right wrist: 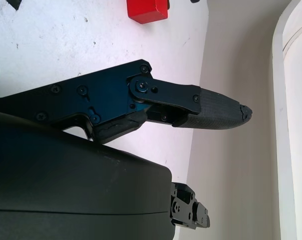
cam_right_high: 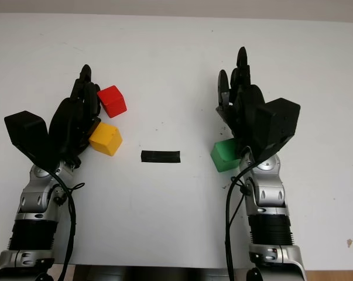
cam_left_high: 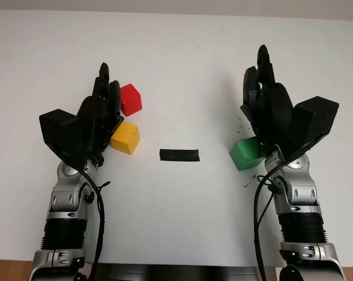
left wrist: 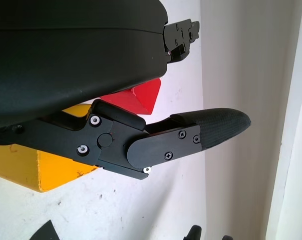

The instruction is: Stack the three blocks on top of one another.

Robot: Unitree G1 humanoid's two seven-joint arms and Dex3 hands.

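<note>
Three blocks lie on the white table (cam_left_high: 176, 58). The red block (cam_left_high: 130, 99) sits left of centre, and the yellow block (cam_left_high: 125, 137) lies just in front of it, close by. My left hand (cam_left_high: 103, 96) is open right beside both, on their left, holding nothing. The wrist views also show the yellow block (left wrist: 35, 167) and the red block (left wrist: 140, 95) behind the hand's shell. On the right, the green block (cam_left_high: 246, 153) is partly covered by my right hand (cam_left_high: 261, 76), which is open above and just behind it.
A short black strip of tape (cam_left_high: 178, 155) lies on the table between the yellow and green blocks. The table's far edge meets a pale wall. A brown floor shows at the bottom corners.
</note>
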